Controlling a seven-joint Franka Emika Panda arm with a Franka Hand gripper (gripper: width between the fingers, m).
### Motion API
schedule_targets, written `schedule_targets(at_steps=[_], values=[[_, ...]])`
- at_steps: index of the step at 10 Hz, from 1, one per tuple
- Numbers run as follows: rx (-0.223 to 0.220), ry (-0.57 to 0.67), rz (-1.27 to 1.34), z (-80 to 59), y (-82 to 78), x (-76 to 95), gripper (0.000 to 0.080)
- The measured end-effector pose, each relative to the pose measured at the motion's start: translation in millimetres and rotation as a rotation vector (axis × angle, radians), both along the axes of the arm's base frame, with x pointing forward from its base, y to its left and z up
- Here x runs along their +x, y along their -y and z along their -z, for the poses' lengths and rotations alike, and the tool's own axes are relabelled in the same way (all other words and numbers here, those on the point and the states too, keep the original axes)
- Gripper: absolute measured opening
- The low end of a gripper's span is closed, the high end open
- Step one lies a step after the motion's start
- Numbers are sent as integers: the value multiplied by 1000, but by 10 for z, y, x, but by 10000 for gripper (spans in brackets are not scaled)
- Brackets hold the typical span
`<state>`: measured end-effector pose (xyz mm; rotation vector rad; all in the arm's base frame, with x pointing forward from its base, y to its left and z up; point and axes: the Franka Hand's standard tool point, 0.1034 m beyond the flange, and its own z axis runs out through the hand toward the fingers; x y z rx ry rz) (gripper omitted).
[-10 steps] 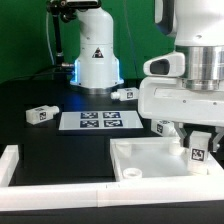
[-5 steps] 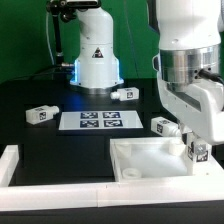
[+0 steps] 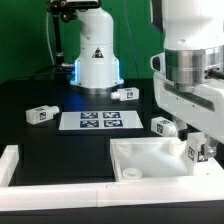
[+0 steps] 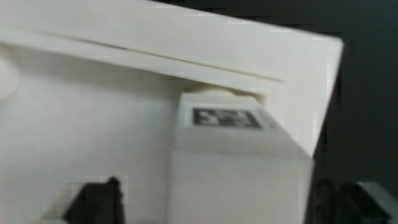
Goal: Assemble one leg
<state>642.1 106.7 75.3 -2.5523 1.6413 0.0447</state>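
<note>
At the near corner of the tabletop (image 3: 150,158), toward the exterior view's right, the leg (image 3: 196,152) stands upright with its tagged blocky end on top, and this is the leg the task turns on. Its long axis runs straight up and down, in line with the arm above it, so the hand (image 3: 196,140) sits directly over the leg rather than to any side of it.

From the wrist view the leg (image 4: 228,150) runs lengthwise between the two dark fingers (image 4: 100,200), with its tagged end pointing away toward the tabletop's (image 4: 107,70) rimmed corner. A gap shows between each finger and the leg's sides, so the hand looks open and has hold of nothing, though the fingertips are cut off at the picture's edge and I cannot be wholly sure of contact.

Whether the leg's screw tip is seated in the corner hole is hidden by the rim.

My judgement is that the coming move depends on keeping that shared vertical line: any grip or twist should come straight about the leg's own axis, without sideways push.

Other loose legs lie on the table (image 3: 40,135) beyond the tabletop: one just past its far edge (image 3: 161,126), one farther back (image 3: 123,94), one well off beyond the marker board (image 3: 100,121) at (image 3: 39,114).
</note>
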Motion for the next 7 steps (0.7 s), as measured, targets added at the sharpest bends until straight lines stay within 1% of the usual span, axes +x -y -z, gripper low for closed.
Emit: schedule_targets(at_steps=[1,2,4,6,7], values=[[10,6,-131,-17,-93,0,623],[15,7,-194,5,-174,-31,643],[7,21,-305,3,-124,-18,648],[-18,36,-498,5,-95,-19,649],[-56,44,-738,19,-66,-24,649]])
